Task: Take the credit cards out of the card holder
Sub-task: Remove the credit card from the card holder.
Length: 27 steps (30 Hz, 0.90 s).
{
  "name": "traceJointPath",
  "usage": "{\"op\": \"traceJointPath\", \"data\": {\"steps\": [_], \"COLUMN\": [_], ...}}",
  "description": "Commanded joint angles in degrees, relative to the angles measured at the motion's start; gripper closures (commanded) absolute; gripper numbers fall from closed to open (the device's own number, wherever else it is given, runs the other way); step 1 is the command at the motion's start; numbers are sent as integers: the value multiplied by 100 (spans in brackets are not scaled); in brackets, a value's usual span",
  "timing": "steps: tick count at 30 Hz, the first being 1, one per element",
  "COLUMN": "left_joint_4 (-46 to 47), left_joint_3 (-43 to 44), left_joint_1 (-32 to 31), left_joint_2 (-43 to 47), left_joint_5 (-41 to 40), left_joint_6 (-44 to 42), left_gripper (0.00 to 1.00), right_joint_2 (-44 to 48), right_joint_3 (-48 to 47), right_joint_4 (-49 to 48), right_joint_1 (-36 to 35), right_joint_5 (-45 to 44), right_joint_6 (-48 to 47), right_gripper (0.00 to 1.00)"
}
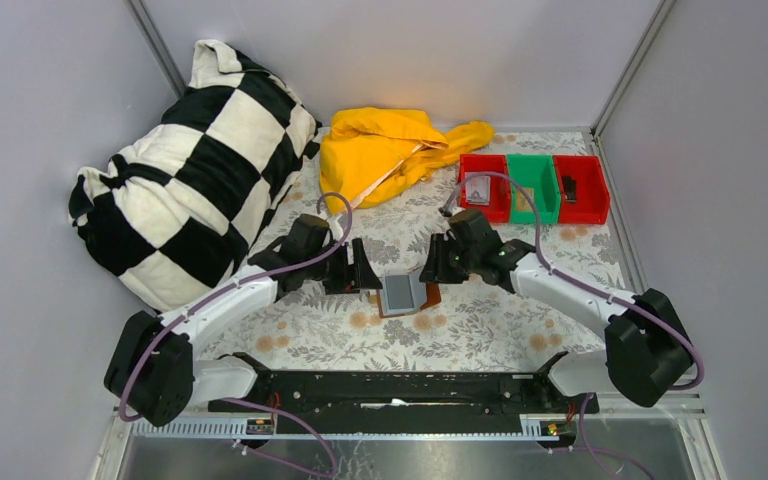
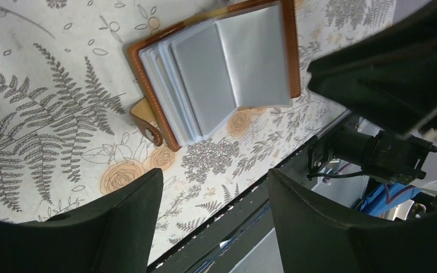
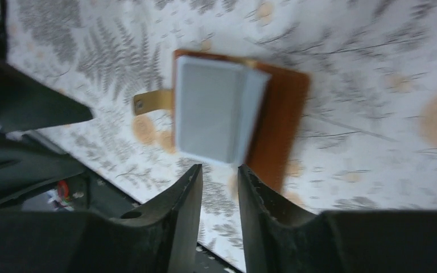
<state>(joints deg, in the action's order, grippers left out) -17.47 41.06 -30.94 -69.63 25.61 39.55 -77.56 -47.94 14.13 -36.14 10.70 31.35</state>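
Note:
The card holder [image 1: 403,293] lies open on the floral tablecloth between my two grippers. It is a brown wallet with grey plastic pockets fanned open. In the left wrist view [image 2: 227,68] several grey sleeves show, with a tan snap strap [image 2: 145,122] at its side. No credit cards show in any view. My left gripper [image 1: 368,272] is wide open and empty just left of the holder, above the cloth [image 2: 213,176]. My right gripper [image 1: 432,270] hovers just right of the holder [image 3: 279,114], its jaws a narrow gap apart with nothing between them [image 3: 220,169].
Red [image 1: 483,187], green [image 1: 533,188] and red [image 1: 580,188] bins stand at the back right. A yellow cloth [image 1: 390,150] lies at the back centre. A black-and-white checkered pillow [image 1: 195,170] fills the left. A black rail [image 1: 390,390] runs along the near edge.

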Motion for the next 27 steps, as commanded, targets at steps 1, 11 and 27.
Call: {"op": "traceJointPath", "data": {"steps": [1, 11, 27], "left_joint_4": [408, 781, 2061], "left_joint_3": [-89, -227, -203], "left_joint_1": [160, 218, -415], "left_joint_2": [-52, 11, -1052], "left_joint_5": [-38, 229, 195], "left_joint_6": [58, 385, 1112], "left_gripper": [30, 34, 45], "right_joint_2": [-16, -668, -978], "right_joint_3": [36, -157, 401], "right_joint_4": [-973, -1095, -1319], "right_joint_1": [-602, -974, -698], "right_joint_5": [249, -329, -574], "right_joint_6": [628, 674, 636], "right_gripper": [65, 70, 68]}}
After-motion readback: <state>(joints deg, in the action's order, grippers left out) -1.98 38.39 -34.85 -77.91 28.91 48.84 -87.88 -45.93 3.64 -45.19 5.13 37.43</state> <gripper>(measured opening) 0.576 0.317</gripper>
